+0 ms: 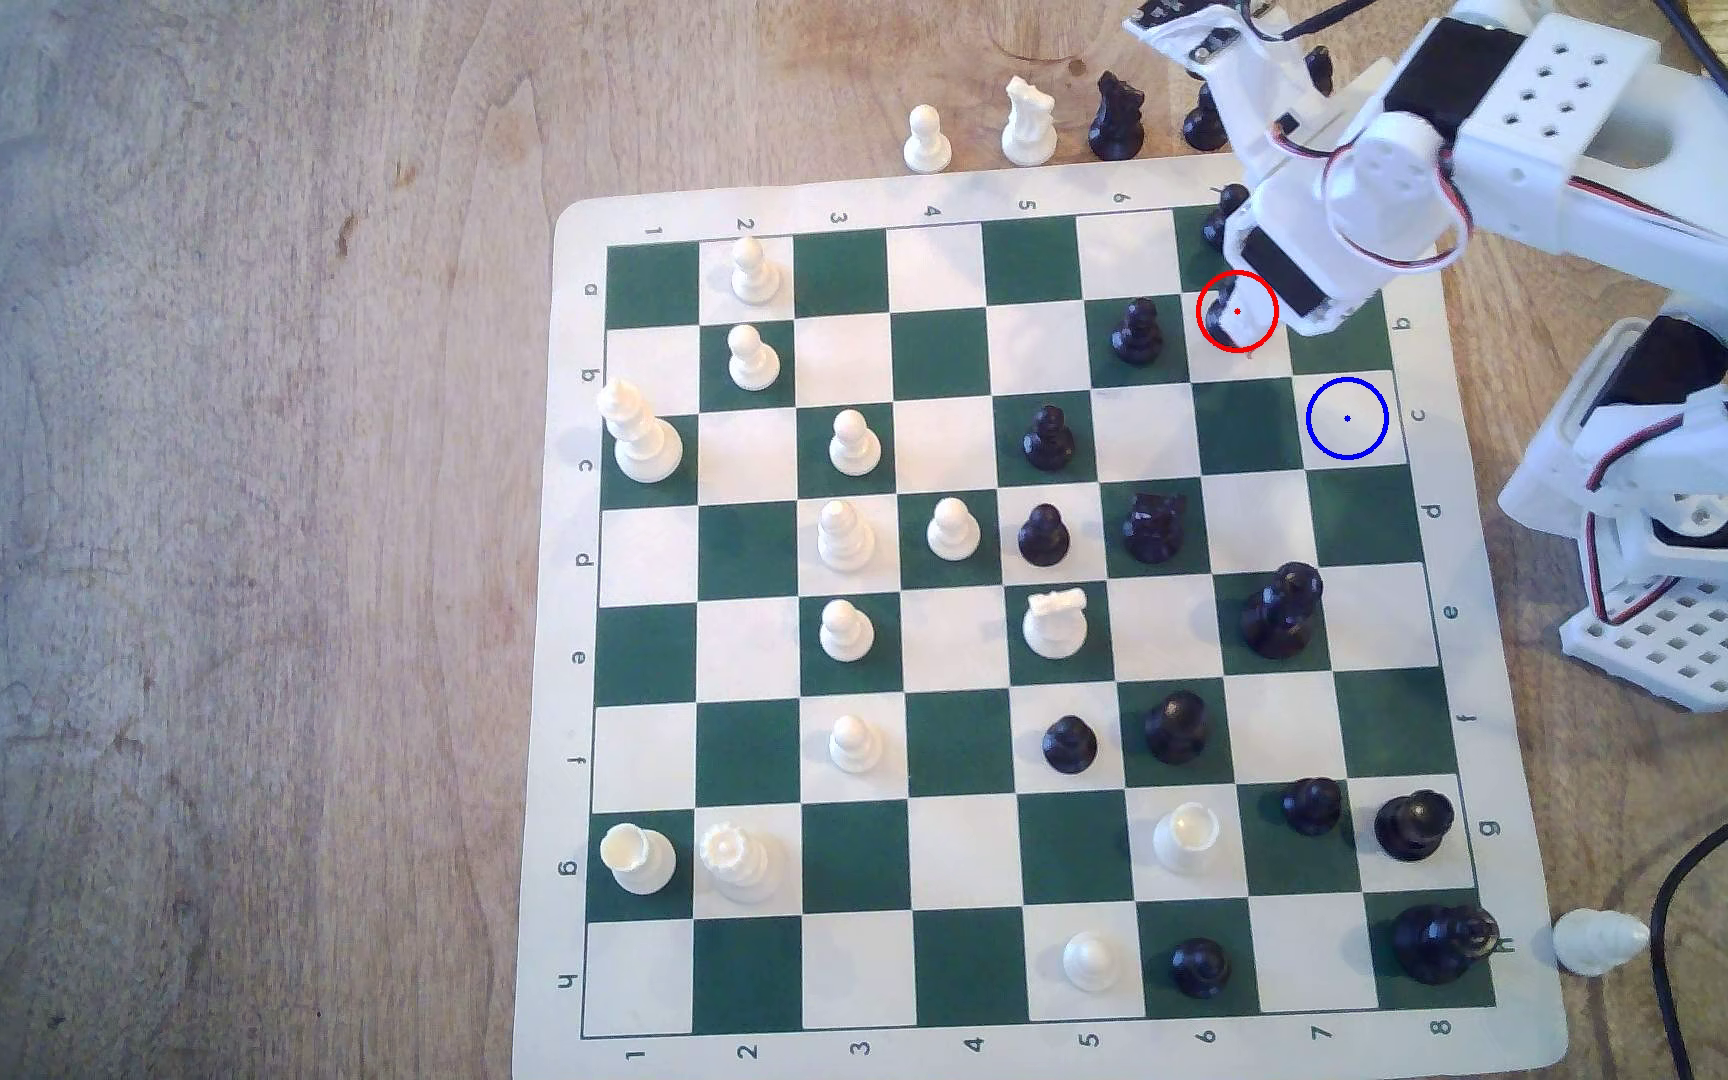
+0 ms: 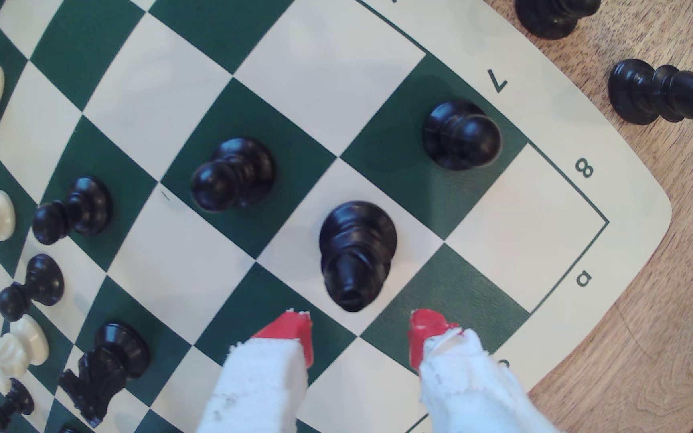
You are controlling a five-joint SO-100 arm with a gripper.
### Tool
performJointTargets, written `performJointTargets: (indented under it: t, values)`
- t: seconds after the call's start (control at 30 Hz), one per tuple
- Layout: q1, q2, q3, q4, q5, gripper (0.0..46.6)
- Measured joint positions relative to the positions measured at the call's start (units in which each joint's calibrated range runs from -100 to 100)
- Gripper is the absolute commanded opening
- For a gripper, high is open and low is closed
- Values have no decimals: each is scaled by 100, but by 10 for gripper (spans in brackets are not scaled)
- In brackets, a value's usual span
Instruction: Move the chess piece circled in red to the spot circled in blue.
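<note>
A white robot arm reaches over the 1 o'clock corner of a green-and-cream chessboard [image 1: 953,187] lying on a wooden bench [image 1: 216,519]. The black bishop [image 2: 355,254] stands upright on a cream square marked by a red circle, mostly hidden under the arm in the exterior view. In the wrist view the pincer [image 2: 361,333] hangs just above the bishop, its red-tipped, white-wrapped fingers [image 2: 295,337] spread apart on either side of the bishop's head, not touching it. The blue-circled cream square [image 1: 1347,419] lies at about 4 o'clock from the bishop, one square diagonally away, at the board's edge. A black pawn [image 2: 459,135] stands on the neighbouring green square. Other black pieces rest on the bench beyond the board.
</note>
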Motion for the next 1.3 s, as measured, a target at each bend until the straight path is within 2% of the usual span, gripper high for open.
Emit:
performJointTargets:
  t: [0.23, 1.0, 1.07, 1.2, 1.3]
  values:
    - [29, 360, 0, -183, 49, 128]
    - [-15, 369, 0, -709, 49, 119]
    - [-15, 369, 0, -709, 49, 109]
    - [-15, 369, 0, -709, 49, 41]
    - [-15, 369, 0, -709, 49, 19]
